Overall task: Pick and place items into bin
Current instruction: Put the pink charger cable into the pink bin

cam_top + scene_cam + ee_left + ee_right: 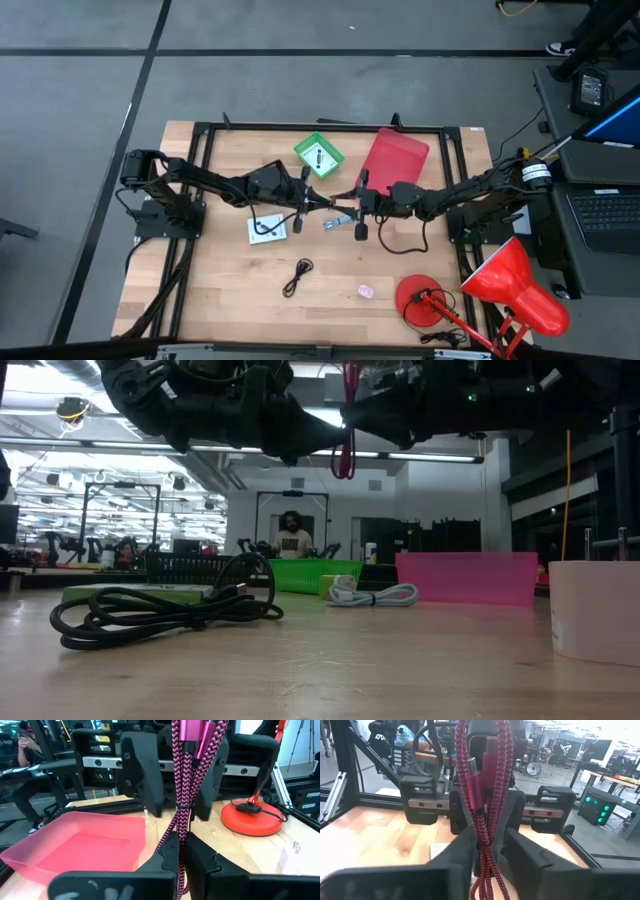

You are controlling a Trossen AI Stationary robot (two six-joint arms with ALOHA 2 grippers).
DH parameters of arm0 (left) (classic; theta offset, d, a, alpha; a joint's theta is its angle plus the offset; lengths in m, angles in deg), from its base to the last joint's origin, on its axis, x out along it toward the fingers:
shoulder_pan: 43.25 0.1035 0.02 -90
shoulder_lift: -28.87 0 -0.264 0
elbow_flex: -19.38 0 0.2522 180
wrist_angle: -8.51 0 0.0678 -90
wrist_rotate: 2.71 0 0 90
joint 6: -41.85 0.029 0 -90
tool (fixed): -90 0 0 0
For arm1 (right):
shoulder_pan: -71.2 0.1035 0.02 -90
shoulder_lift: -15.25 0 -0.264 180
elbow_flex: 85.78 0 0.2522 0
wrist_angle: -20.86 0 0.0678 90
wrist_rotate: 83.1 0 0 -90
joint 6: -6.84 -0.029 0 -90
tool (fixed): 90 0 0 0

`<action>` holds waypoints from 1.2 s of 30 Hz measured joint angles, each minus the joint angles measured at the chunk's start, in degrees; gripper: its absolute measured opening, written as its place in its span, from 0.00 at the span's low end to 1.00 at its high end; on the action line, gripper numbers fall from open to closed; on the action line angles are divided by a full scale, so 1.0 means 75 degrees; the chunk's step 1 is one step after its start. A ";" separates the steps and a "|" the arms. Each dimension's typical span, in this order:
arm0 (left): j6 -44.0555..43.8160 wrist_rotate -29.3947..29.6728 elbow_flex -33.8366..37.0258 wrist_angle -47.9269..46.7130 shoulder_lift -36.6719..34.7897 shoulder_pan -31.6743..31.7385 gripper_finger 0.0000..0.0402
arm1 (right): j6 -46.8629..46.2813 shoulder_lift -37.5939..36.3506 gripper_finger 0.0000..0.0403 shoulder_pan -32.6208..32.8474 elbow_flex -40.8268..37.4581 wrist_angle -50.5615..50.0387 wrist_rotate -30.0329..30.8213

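The red braided cable (337, 198) is a folded bundle held above the table's middle between my two grippers; it hangs as a loop in the low view (345, 455). My left gripper (322, 200) comes at it from the left and my right gripper (350, 203) from the right, the left shut on it and the right still closing. On the table lie a white card with black marks (267, 228), a black cable (298, 275), a blue-grey coil (335, 222) and a tiny pink piece (365, 291). My left gripper (181, 857) pinches the cable bundle (181, 827) between its two fingers, several strands together, below the pink plugs (192, 737). The fingers come level from the table's left and lie across the upright bundle, which is lifted clear of the table. My right gripper (487, 855) has the same bundle (485, 832) between its two fingers, several strands together, coming level from the table's right and across it. The pink plug (476, 785) stands above the fingers. The bundle runs upright and hangs clear of the table.
A green bin (318, 154) holding a white item with black marks and a pink bin (393, 158) stand at the far side. The red desk lamp (510, 285) with its round base (420, 298) fills the near right corner. A person sits far behind the table (291, 540).
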 joint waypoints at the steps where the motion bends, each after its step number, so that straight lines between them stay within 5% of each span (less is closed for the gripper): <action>1: 0.0000 0.0006 0.0000 0.0008 0.0000 0.0000 0.02 | 0.0005 0.0000 0.17 0.0000 0.0000 -0.0022 -0.0006; 4: -0.0002 0.0012 0.0000 -0.0040 0.0000 0.0000 0.04 | 0.0022 0.0000 0.04 0.0006 0.0000 -0.0061 -0.0012; 17: 0.0100 0.0023 0.0012 -0.1366 -0.0553 0.0032 0.24 | -0.0188 -0.0204 0.00 0.0000 -0.0003 -0.0308 0.0017; 23: 0.0466 0.0023 0.0079 -0.2838 -0.1459 -0.0013 0.22 | -0.0213 -0.0916 0.00 0.0000 -0.0003 -0.1595 0.0547; 30: 0.0400 0.0050 0.1015 -0.1975 -0.2020 -0.0087 0.17 | -0.1002 -0.1689 0.00 0.0009 -0.0003 -0.3011 0.1220; 36: 0.0061 0.0837 0.1817 -0.1688 -0.2504 -0.0067 0.15 | -0.1500 -0.2080 0.00 0.0030 -0.0003 -0.3963 0.2268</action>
